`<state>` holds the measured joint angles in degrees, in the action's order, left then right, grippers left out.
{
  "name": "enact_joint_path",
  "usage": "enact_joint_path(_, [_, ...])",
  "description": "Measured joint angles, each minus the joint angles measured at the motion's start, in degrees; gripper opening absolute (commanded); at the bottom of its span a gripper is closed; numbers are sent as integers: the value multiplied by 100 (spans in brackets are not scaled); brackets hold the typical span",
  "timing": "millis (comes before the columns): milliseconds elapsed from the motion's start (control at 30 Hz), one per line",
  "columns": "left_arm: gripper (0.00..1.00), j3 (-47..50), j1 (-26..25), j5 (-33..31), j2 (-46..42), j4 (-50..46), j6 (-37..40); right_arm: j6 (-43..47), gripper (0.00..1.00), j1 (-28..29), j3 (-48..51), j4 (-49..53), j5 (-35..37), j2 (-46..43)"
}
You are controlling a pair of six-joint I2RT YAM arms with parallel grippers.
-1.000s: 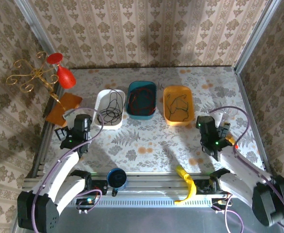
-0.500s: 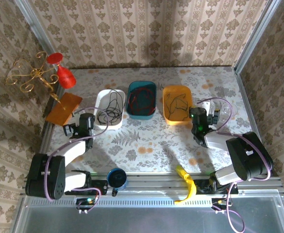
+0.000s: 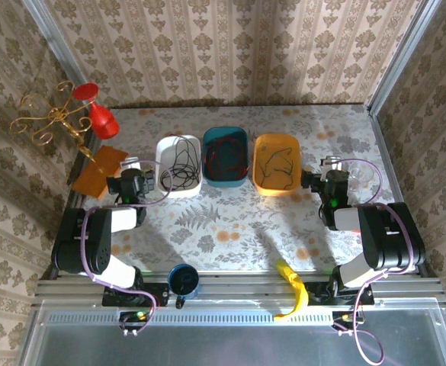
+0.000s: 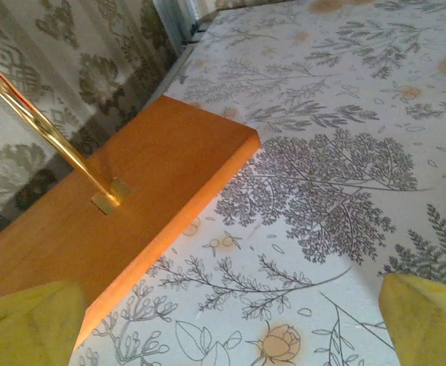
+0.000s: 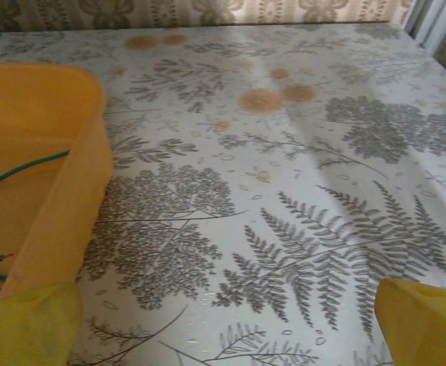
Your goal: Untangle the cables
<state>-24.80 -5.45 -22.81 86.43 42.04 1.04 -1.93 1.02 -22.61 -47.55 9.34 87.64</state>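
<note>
Green cable is mostly cut off in the orange tub. Left gripper (by the wooden base) and right gripper both spread wide, empty.

One camera looks down over the whole table; the low, close wrist cameras share its view of the wooden base, left, and orange tub, right.

Three tubs, three cables, two arms, one stand, one cup.
</note>
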Motion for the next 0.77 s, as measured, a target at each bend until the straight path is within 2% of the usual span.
enact_joint_path(67, [100, 236, 142, 310, 151, 579, 33, 2, 100, 22, 0, -7, -63, 0])
enact_joint_path(267, [100, 352, 219, 791, 299, 920, 37, 2, 100, 37, 0, -7, -109, 0])
enact_joint_path(767, [100, 352, 219, 955, 299, 1161, 37, 2, 100, -28, -33, 0, -374, 2])
